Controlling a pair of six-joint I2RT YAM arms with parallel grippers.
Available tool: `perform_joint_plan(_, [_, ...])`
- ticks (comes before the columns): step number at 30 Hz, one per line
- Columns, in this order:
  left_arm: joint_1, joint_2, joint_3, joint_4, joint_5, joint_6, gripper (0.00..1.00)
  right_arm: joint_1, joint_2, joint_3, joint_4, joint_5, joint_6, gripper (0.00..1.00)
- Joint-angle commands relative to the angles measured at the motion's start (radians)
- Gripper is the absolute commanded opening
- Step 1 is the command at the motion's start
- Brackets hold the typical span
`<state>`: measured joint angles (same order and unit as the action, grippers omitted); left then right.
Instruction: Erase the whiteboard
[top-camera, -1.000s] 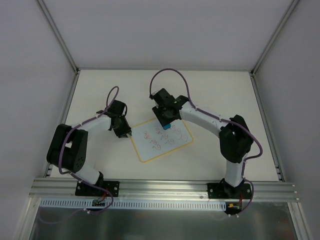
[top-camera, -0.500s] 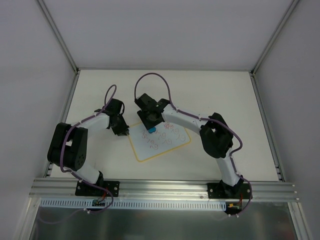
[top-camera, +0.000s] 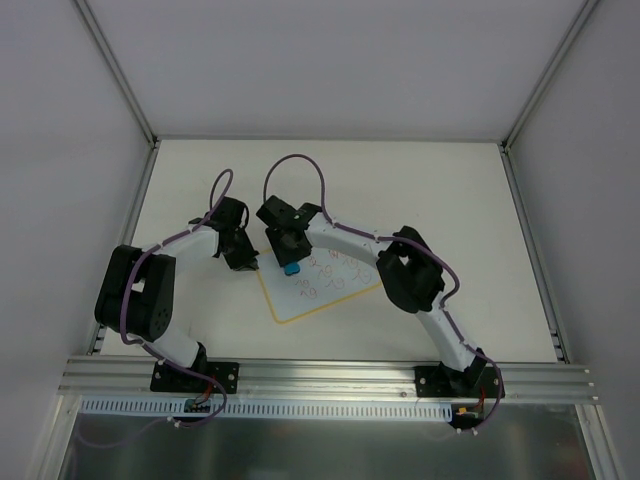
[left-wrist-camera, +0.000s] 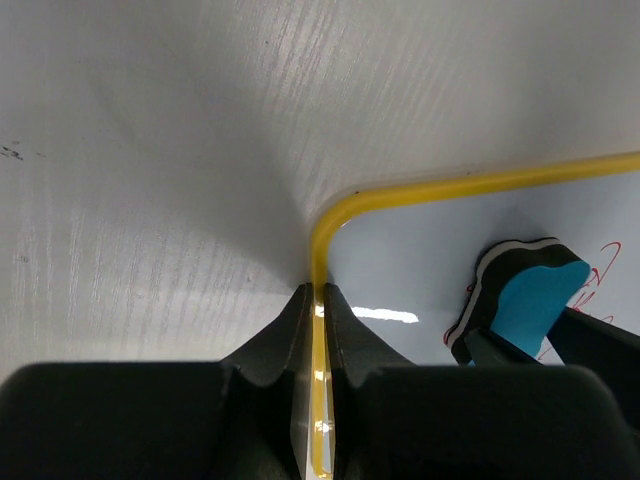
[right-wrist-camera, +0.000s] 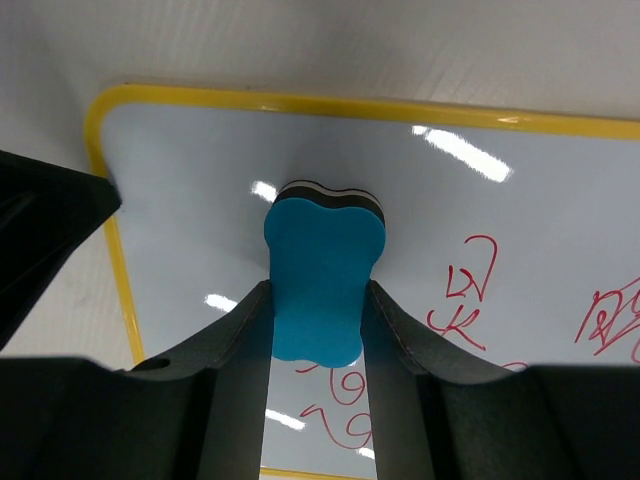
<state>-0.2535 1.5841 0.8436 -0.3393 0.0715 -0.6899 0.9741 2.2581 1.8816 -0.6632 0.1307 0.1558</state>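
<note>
The whiteboard (top-camera: 330, 290), white with a thin yellow rim, lies on the table with red scribbles (right-wrist-camera: 465, 295) on it. My right gripper (top-camera: 290, 262) is shut on the blue eraser (right-wrist-camera: 320, 285) and presses its dark felt side on the board's far left part. My left gripper (left-wrist-camera: 318, 300) is shut on the board's yellow rim (left-wrist-camera: 318, 400) just below its rounded corner. In the left wrist view the eraser (left-wrist-camera: 525, 305) shows at the right, on the board. The board area around the eraser (top-camera: 290, 268) has red scribbles.
The board lies on a white table (top-camera: 200, 170) enclosed by white walls with metal posts. An aluminium rail (top-camera: 320, 378) runs along the near edge, holding both arm bases. Purple cables loop over both arms.
My right gripper has carried the eraser leftward above the board, from its far right part to its far left corner, and lowered it. The left gripper has stayed at the rim and closed on it.
</note>
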Motion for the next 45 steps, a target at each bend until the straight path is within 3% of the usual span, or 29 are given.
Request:
perform_joint_plan(1, [0.005,0.045,-0.024,-0.05,-0.01,0.016,0.04,0.002,0.02,0.05,-0.065,0.012,0.085,0.0])
perform_joint_plan(15, [0.005,0.047,-0.024,-0.052,-0.006,0.018,0.0,0.008,0.058,0.06,-0.107,0.079,0.139,0.0])
perform_joint_plan(27, [0.005,0.06,-0.006,-0.06,-0.007,0.029,0.0,-0.166,-0.101,-0.274,-0.047,0.15,0.162,0.0])
perform_joint_plan(34, [0.005,0.07,0.005,-0.069,-0.01,0.033,0.0,-0.253,-0.144,-0.341,-0.047,0.15,0.097,0.0])
perform_joint_plan(45, [0.003,0.093,0.003,-0.067,0.047,0.02,0.0,-0.134,-0.055,-0.158,-0.072,0.043,0.08,0.0])
